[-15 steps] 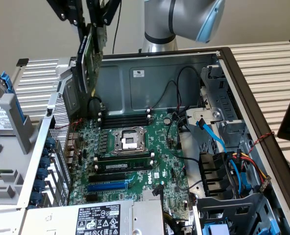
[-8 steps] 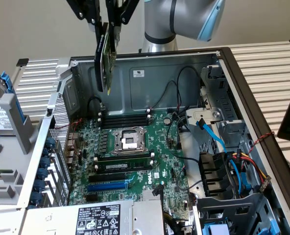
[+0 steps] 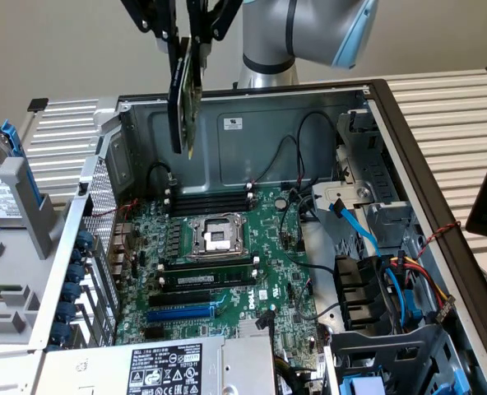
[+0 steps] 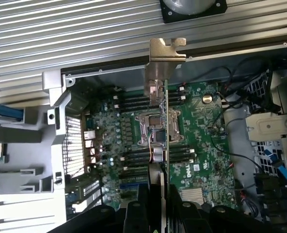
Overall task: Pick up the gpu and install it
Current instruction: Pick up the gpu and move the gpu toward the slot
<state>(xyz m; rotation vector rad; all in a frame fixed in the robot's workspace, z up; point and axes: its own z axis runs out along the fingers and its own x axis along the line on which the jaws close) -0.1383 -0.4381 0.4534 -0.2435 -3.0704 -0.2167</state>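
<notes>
The gpu [image 3: 183,99] hangs on edge, clamped between the gripper's [image 3: 187,37] jaws, above the open case [image 3: 375,90]. Its lower edge is well above the motherboard [image 3: 260,263], with open air between them. From the wrist it lines up over the cpu socket [image 4: 153,130], and its silver bracket [image 4: 166,53] reaches the case wall.

gpu [image 3: 184,99]: green circuit board, matt black plastic shroud; end bracket [image 4: 167,51], bare bright metal.
motherboard [image 3: 264,226]: green lacquered board, slight sheen.
computer case [image 3: 260,123]: dull grey sheet metal.
table [image 3: 449,107]: ribbed, brushed aluminium.
data cable [image 3: 354,226]: smooth blue plastic.
</notes>
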